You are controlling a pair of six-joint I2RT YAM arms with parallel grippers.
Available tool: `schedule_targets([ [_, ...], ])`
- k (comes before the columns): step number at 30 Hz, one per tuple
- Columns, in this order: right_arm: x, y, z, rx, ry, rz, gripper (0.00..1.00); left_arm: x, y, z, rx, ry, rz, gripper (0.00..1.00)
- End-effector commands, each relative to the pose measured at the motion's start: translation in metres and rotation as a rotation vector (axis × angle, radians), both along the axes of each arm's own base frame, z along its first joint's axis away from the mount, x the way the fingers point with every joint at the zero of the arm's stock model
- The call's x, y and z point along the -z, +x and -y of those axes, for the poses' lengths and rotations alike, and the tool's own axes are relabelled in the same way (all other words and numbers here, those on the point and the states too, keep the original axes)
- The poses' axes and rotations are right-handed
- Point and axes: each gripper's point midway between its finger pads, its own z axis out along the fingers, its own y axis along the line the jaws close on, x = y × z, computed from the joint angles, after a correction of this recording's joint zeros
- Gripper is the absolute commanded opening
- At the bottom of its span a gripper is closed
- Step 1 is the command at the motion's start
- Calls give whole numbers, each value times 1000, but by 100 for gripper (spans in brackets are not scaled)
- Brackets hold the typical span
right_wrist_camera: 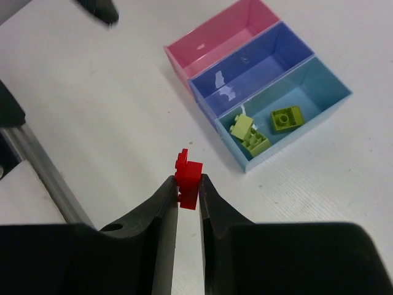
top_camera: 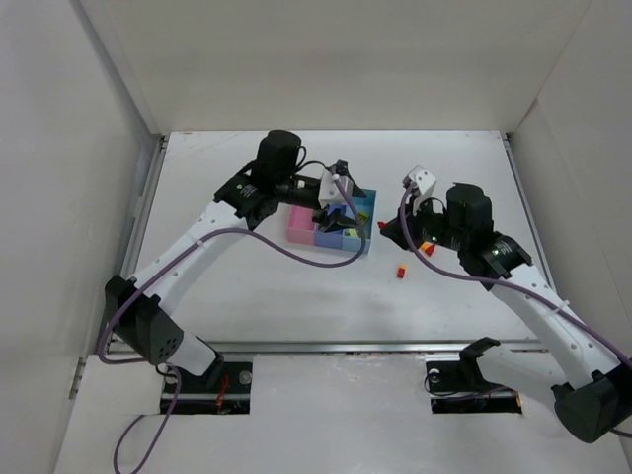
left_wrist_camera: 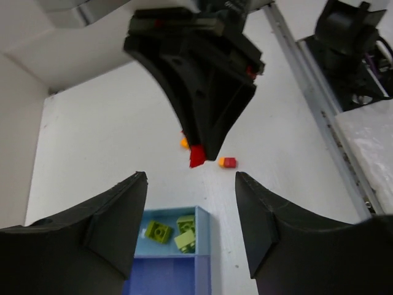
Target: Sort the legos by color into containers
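The three joined bins, pink (right_wrist_camera: 215,42), medium blue (right_wrist_camera: 261,58) and light blue (right_wrist_camera: 319,86), sit at the table's middle. The light blue bin (left_wrist_camera: 184,214) holds three yellow-green bricks (right_wrist_camera: 256,143); the pink and medium blue bins look empty. My right gripper (right_wrist_camera: 188,183) is shut on a red brick (right_wrist_camera: 189,169), held above the table just right of the bins (top_camera: 381,225). My left gripper (left_wrist_camera: 190,178) is open and empty, hovering over the bins (top_camera: 338,223). Two red-and-orange bricks lie on the table.
White walls enclose the table on the left, back and right. A metal rail (top_camera: 326,346) runs along the near edge. Purple cables (top_camera: 296,255) hang from both arms over the table.
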Motion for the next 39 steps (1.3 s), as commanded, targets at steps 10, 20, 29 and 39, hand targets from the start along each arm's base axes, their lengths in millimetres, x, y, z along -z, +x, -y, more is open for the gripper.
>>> schedule_targets([
  [10,-37,-26,-21,-191,31,197,0,22,-53,20,225,51,-55,28],
  [20,-24,-39,-30,-257,-22,190,0,24,-45,23,190,58,-52,39],
  [29,-21,-38,-30,-264,-46,206,0,16,-29,17,137,57,-30,43],
  [39,-27,-35,-32,-262,-37,224,0,32,-27,20,128,89,-54,32],
])
